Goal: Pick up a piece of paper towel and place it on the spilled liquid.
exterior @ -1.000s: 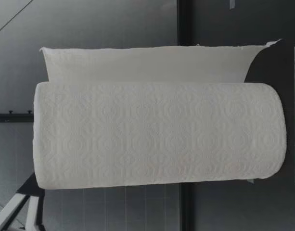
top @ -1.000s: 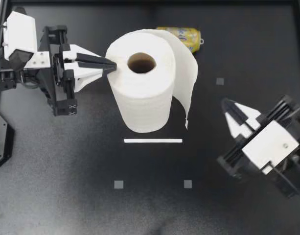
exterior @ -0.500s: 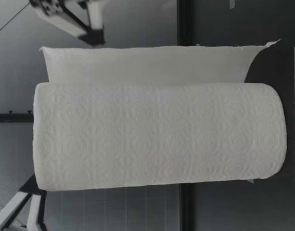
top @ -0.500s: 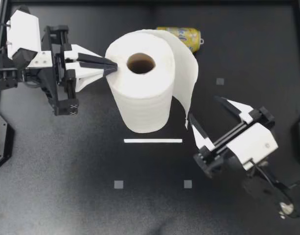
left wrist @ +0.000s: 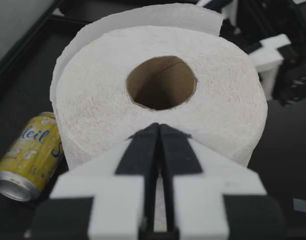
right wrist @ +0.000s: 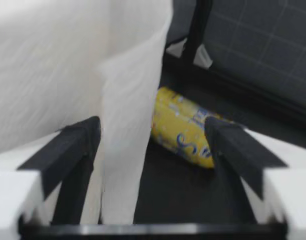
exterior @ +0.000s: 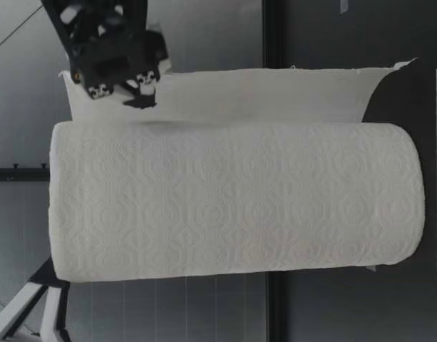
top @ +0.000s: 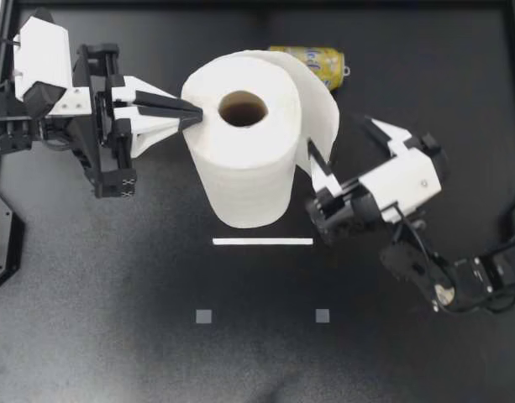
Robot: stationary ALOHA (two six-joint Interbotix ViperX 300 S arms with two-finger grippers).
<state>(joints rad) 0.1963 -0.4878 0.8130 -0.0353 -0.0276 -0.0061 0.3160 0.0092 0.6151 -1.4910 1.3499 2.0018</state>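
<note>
A matte black table [top: 114,336] with a raised dark rim fills the top view. On it lie a thin strip of white tape [top: 262,242] and small grey square markers [top: 204,316]. In the low view, a plain grey wall [exterior: 204,35] with faint grid lines stands behind the table.

A tall white paper towel roll [top: 240,176] stands upright near the middle of the table, just behind the tape strip. Its surface is soft and quilted with an embossed round pattern. A brown cardboard core [top: 243,108] shows as a round hole at the top. A loose sheet [top: 323,117] has unwound from the roll and hangs down the side that faces my right arm, its lower edge torn unevenly.

A yellow aluminium drink can [top: 316,60] lies on its side behind the roll, near the table's far edge.

My left gripper [top: 192,113] reaches in level from the side. Its two black-tipped white fingers are pressed together with nothing between them, and their tips sit at the roll's top edge, just short of the core.

My right gripper [top: 338,136] comes in at an angle beside the roll with its fingers spread wide. In the right wrist view, the hanging sheet passes between the two fingers, close to the one nearer the roll. Neither finger clamps it. The can lies ahead of the gripper.
</note>
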